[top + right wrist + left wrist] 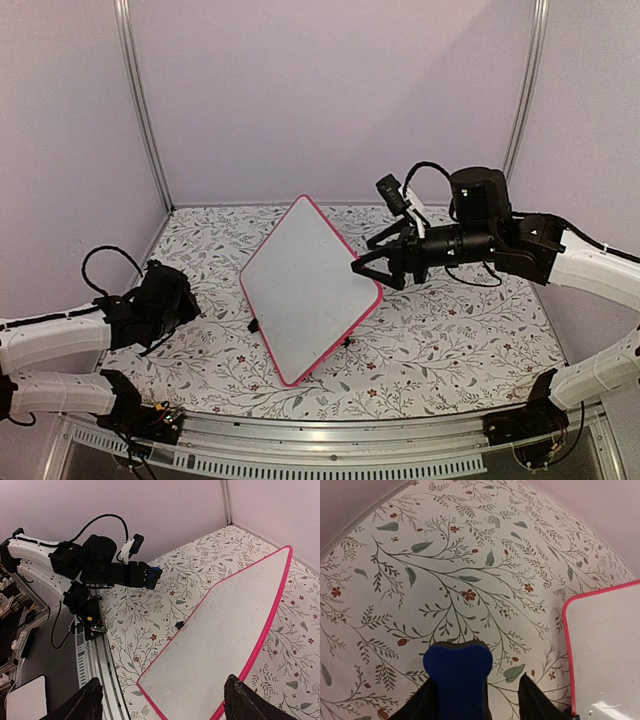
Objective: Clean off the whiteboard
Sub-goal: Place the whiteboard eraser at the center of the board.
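Whiteboard [305, 295] is standing tilted between the arms, its surface looking clean. Right gripper [368, 272] is sitting at the board's right edge with fingers spread wide (the nearer arm). Left gripper [479, 695] is hanging well left of the board, fingers parted, with a gap beside the blue eraser [457, 672].

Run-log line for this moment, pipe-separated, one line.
pink-framed white whiteboard: propped tilted, no writing visible | left hand: open, blue eraser block between its fingers | right hand: open, at board's right-side edge
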